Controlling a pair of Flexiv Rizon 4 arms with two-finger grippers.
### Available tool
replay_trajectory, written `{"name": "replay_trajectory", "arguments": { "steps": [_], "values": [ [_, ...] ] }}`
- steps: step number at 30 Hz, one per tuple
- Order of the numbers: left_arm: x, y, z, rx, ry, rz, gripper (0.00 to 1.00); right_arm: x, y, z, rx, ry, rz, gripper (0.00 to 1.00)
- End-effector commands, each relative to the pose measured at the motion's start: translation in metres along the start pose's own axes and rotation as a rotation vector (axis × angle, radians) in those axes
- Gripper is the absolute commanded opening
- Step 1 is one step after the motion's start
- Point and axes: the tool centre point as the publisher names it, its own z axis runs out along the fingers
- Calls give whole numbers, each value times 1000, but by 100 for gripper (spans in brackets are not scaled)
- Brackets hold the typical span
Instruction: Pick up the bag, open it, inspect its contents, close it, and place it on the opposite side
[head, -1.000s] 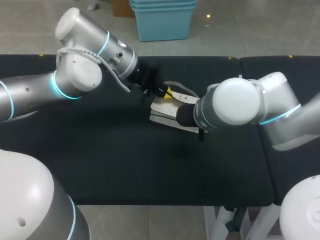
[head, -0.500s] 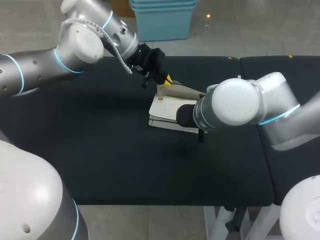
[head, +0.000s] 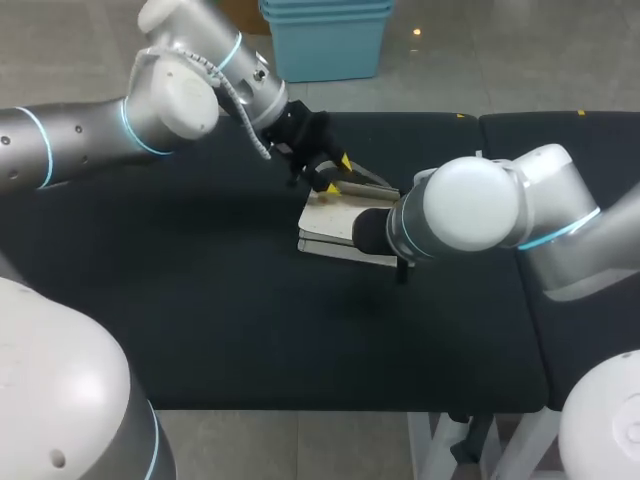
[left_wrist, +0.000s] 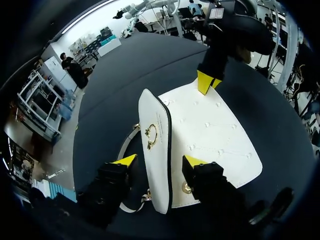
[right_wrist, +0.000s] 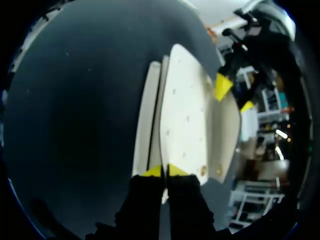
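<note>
Bag (head: 325, 220) lies mid table (head: 200, 300); it looks light, stiff-sided and likely slick. Right gripper (right_wrist: 163, 171) pinches its edge. Left gripper (left_wrist: 157, 162) stands spread astride the raised flap (left_wrist: 152, 115), probably the best hold.

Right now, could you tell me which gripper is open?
The left gripper: its fingers stand apart astride the raised flap of the bag, whereas the right gripper pinches its edge.

The handbag (left_wrist: 210, 135) is cream-white with rows of tiny dots (flap (left_wrist: 155, 115) edged black, clasp (left_wrist: 151, 136) gold); the worktop (head: 200, 300) is black; the left hand (left_wrist: 157, 162) and right hand (right_wrist: 161, 171) are black, tipped bright yellow.
</note>
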Motion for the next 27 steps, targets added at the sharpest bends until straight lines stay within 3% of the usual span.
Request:
{"name": "replay_trajectory", "arguments": {
  "steps": [1, 7, 14, 17, 22, 25, 27],
  "values": [
    [1, 1, 9, 4, -71, -14, 93, 2, -1, 1, -3, -3, 0, 0],
    [-14, 6, 17, 15, -66, -58, 93, 2, -1, 1, -3, -3, 0, 0],
    [-30, 13, 25, 30, -36, -104, 83, 2, -1, 1, -3, -3, 0, 0],
    [-34, 15, 26, 30, -33, -114, 74, 2, -1, 1, -3, -3, 0, 0],
    [-40, 16, 30, 30, -6, -129, 73, 2, -1, 1, -3, -3, 0, 0],
    [-41, 17, 32, 28, 7, -136, 65, 2, -1, 1, -3, -3, 0, 0],
    [-41, 18, 33, 25, 13, -141, 49, 2, -1, 1, -3, -3, 0, 0]
  ]
}}
